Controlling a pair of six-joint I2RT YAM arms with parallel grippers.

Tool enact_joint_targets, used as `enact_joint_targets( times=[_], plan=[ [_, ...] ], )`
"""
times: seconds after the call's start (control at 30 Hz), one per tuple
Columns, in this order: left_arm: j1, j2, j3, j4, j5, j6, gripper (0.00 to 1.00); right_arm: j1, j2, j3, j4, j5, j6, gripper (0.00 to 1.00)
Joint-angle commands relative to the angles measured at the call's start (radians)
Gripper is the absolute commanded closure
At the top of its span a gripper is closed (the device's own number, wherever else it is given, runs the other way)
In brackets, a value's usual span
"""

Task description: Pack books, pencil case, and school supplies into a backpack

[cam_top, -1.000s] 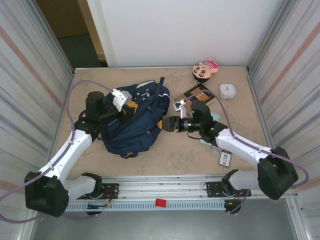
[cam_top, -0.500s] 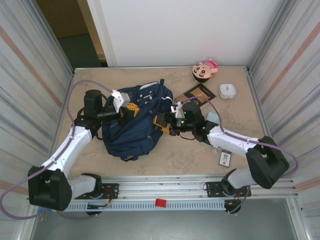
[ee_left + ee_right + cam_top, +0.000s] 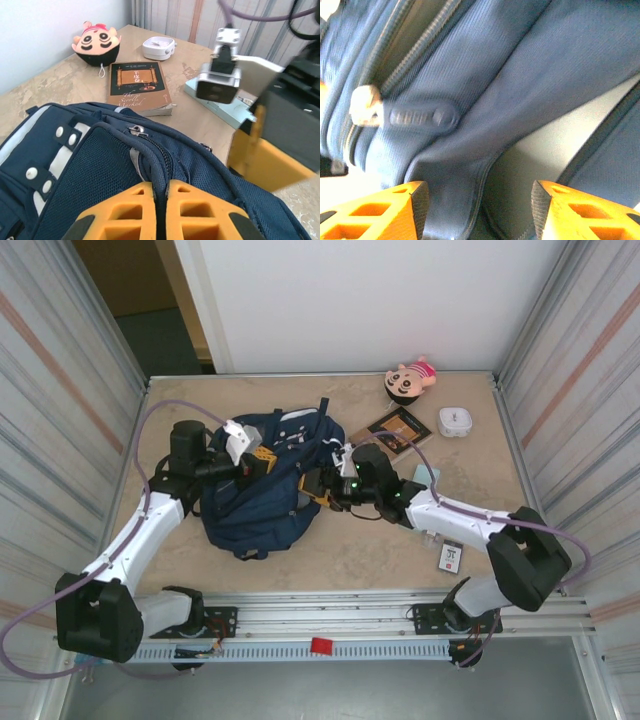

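left gripper [image 3: 160, 200] clamped on a fold of the navy backpack [image 3: 100, 165]; right gripper [image 3: 479, 200] jaws apart at its zippered side (fabric lies between them).

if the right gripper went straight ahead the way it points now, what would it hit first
The backpack. The right gripper points into its blue fabric near a zipper pull; it looks very close, though depth is unclear.
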Motion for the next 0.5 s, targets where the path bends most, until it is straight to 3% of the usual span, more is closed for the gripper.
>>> enact_joint_targets(
  times=[0.0,0.47],
  plan=[
    [-0.002,-0.046,0.052,0.069,-0.013,-0.051,1.0,0.052,-0.062,0.05,-0.143,0.015,-0.181,0.43],
    [-0.003,-0.041,0.06,0.16,0.014,-0.128,1.0,0.153,-0.001,0.126,-0.229,0.065,-0.37,0.52]
  ],
)
